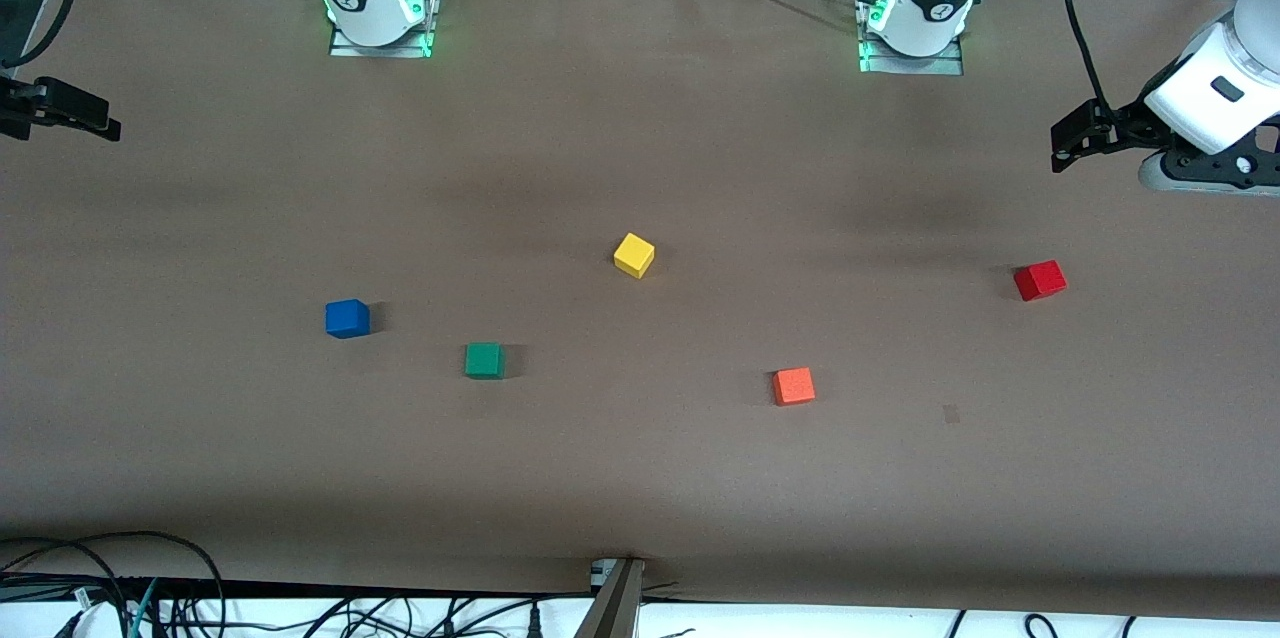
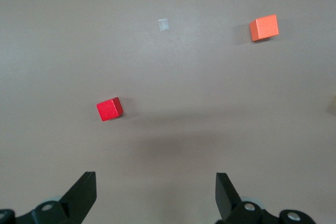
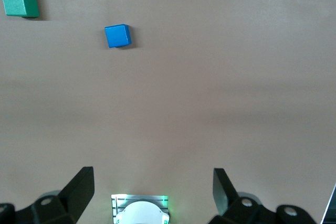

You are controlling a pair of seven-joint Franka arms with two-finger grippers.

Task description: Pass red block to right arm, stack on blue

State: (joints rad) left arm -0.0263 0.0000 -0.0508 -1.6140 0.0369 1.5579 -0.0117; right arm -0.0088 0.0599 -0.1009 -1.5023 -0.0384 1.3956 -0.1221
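The red block [image 1: 1040, 280] lies on the brown table toward the left arm's end. It shows in the left wrist view [image 2: 109, 109], apart from the fingers. My left gripper [image 1: 1072, 140] hangs over the table at that end, open and empty [image 2: 156, 192]. The blue block [image 1: 347, 318] lies toward the right arm's end and shows in the right wrist view [image 3: 117, 35]. My right gripper [image 1: 75, 115] hangs over the table at the right arm's end, open and empty [image 3: 153, 190].
A green block [image 1: 484, 360] lies beside the blue one, nearer the front camera. A yellow block [image 1: 634, 255] sits mid-table. An orange block [image 1: 793, 385] lies nearer the front camera than the red block. The arm bases [image 1: 375, 13] [image 1: 915, 23] stand along the table's edge farthest from the camera.
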